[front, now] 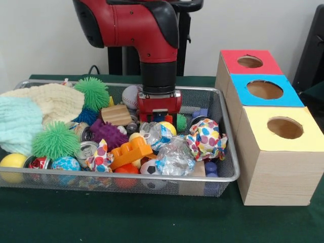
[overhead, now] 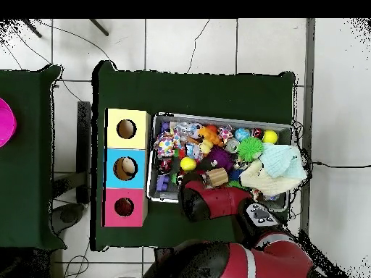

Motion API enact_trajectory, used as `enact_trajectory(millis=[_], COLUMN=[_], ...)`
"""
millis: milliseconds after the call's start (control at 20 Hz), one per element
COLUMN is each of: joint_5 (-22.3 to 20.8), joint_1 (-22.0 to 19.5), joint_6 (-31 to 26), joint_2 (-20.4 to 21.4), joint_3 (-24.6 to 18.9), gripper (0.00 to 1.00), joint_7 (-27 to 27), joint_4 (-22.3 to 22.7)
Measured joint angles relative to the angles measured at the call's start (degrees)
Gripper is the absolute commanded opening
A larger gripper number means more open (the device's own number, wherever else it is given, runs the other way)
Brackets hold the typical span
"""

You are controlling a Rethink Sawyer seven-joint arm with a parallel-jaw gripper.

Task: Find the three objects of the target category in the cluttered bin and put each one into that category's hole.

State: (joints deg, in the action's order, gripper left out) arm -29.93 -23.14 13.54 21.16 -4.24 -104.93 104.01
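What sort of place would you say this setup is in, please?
Probably a robotics lab or test room. A red robot arm reaches into a wire bin of toys on a green-covered table, beside a wooden box with coloured tops and holes, on a tiled floor with loose cables.

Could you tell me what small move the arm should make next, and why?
Probably a short move to the left, staying low. The gripper sits low in the bin, pressed among a crinkly clear wrapper, a yellow ball and a wooden block, with its jaws open; shifting could line them up with something to grasp.
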Motion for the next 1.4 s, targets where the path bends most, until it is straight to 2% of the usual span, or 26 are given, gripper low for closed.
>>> enact_trajectory(millis=[150, 350, 450, 850, 1400], joint_5=[-4.1, -6.3, -6.2, -6.2, -8.6], joint_1=[-1.8, -3.5, -3.8, -3.7, -4.0], joint_6=[13.5, 22.9, 25.4, 26.0, 26.0], joint_2=[-2.9, -6.2, -7.2, -7.6, -7.8], joint_3=[1.3, 1.7, 1.8, 1.9, 1.7], gripper=[1.0, 1.0, 1.0, 1.0, 1.0], joint_7=[0.0, 0.0, 0.0, 0.0, 0.0], joint_4=[1.3, -0.4, -1.1, -1.7, -2.8])
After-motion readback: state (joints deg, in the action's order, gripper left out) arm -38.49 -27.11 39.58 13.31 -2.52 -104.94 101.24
